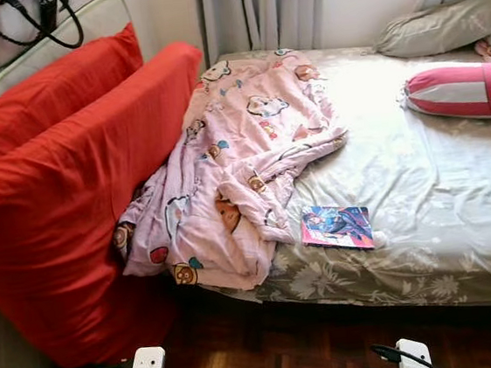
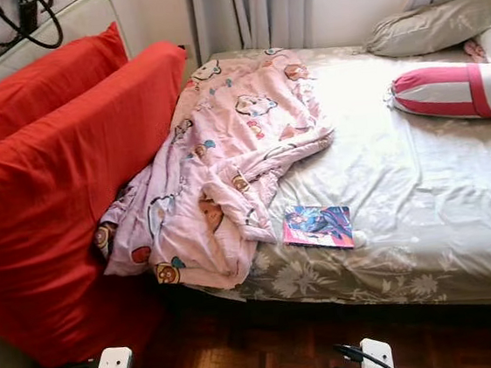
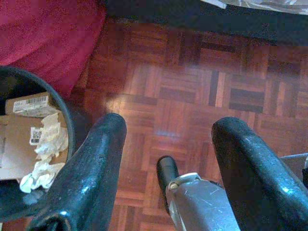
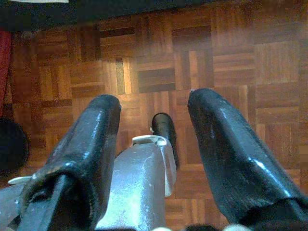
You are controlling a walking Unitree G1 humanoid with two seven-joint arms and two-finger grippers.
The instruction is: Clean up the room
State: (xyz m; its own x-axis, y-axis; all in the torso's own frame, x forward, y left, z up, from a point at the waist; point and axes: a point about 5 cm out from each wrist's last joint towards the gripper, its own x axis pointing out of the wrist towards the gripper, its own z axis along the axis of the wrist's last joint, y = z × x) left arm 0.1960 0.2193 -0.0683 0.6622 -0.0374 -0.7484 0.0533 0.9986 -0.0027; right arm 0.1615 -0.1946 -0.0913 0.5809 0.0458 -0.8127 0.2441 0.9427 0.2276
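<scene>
A crumpled pink blanket (image 1: pixel 234 159) with cartoon prints lies across the left side of the bed (image 1: pixel 439 190) and hangs over its front edge. A colourful book (image 1: pixel 337 226) rests flat near the front edge, just right of the blanket. Both arms hang low in front of the bed. My left gripper (image 3: pixel 166 144) is open above the parquet floor, with nothing between its fingers. My right gripper (image 4: pixel 154 108) is also open and empty over the parquet.
Two big red cushions (image 1: pixel 61 186) lean against the bed's left side. A grey pillow (image 1: pixel 444 24) and a pink-and-white striped bolster (image 1: pixel 464 91) lie at the bed's far right. A black bin (image 3: pixel 29 144) holding cardboard and crumpled paper stands beside the left gripper.
</scene>
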